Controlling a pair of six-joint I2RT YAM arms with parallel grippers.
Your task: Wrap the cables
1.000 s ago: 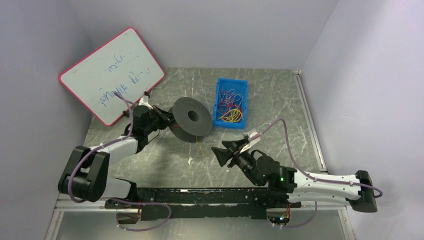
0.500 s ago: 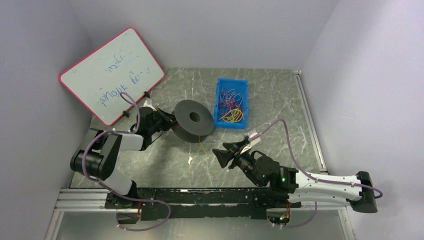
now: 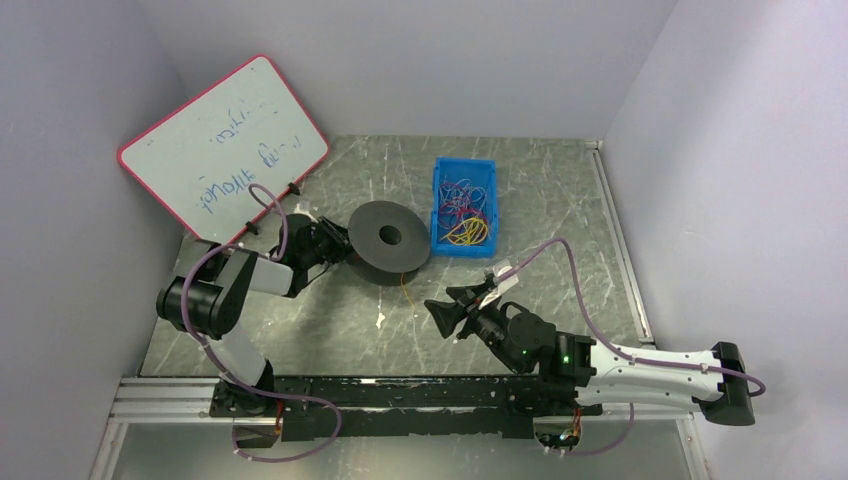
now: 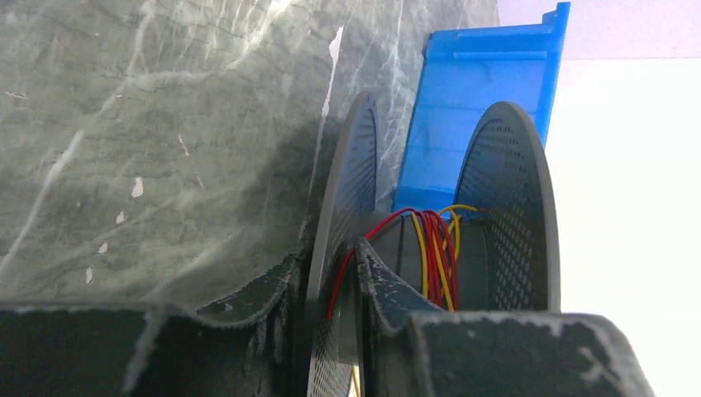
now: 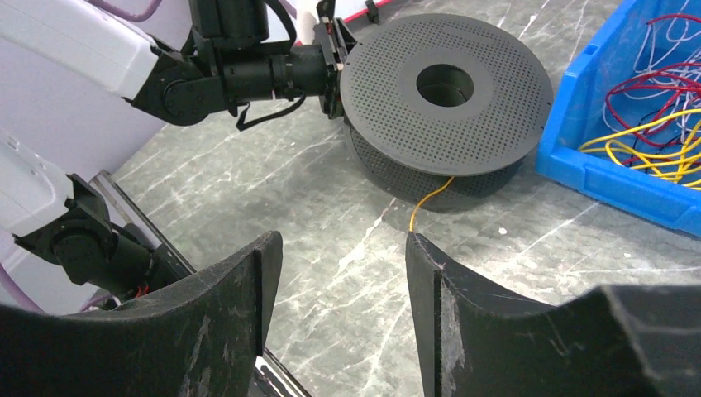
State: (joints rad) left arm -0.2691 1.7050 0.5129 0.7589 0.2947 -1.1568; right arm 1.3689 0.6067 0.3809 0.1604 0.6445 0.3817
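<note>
- Beside the spool (image 3: 372,232), a dark grey perforated reel resting at a slant on the table (image 3: 560,200), the left gripper (image 3: 328,246) is opening around the rim of one flange, with a finger at each face.
- Around the spool's hub sit a few turns of red and yellow cables (image 4: 436,252). A yellow cable end (image 3: 404,288) trails from the spool's near side onto the table.
- Just right of the spool stands a blue bin (image 3: 458,250) holding a tangle of loose cables (image 3: 462,210) in red, yellow and blue-purple.
- Nearer than the spool and apart from it, the right gripper (image 3: 447,312) hangs with its fingers spread wide. It holds nothing and points toward the trailing end.
- Judging from this, winding is partly done, with most of the wire not yet on the spool. The next move probably calls for the right gripper to pinch or guide the yellow end while the left turns the spool. The wire is far thinner than a finger, so the pinch must be exact.
- Only the left wrist view shows the turns on the hub, and a red strand running down beside the flange between the left fingers.
- The right wrist and overhead views show the yellow end leaving the gap between the flanges.
- Only the overhead view shows both arms together, and a whiteboard (image 3: 225,150) beyond the spool to its left.
</note>
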